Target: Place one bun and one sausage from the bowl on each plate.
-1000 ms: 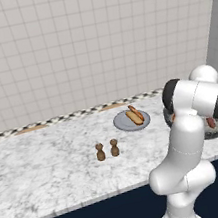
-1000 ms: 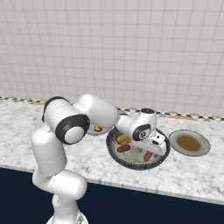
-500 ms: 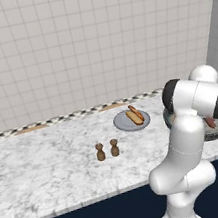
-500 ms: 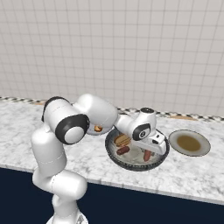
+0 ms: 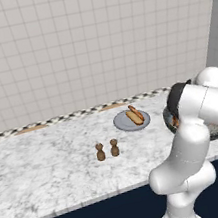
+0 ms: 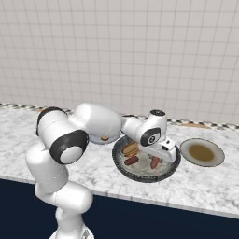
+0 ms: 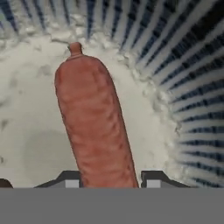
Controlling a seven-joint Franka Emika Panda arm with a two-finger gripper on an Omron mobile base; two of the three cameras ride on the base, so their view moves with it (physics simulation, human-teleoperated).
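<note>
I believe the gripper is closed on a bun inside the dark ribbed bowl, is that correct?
Not quite: the gripper is closed on a sausage, not a bun. The hand view shows the reddish sausage running up from between the fingertips, over the pale speckled floor of the dark ribbed bowl.

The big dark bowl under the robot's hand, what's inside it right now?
In the bowl lie a bun and two sausages; the gripper is shut on one sausage, the other sausage lies loose. The hand hides the bowl's right part.
</note>
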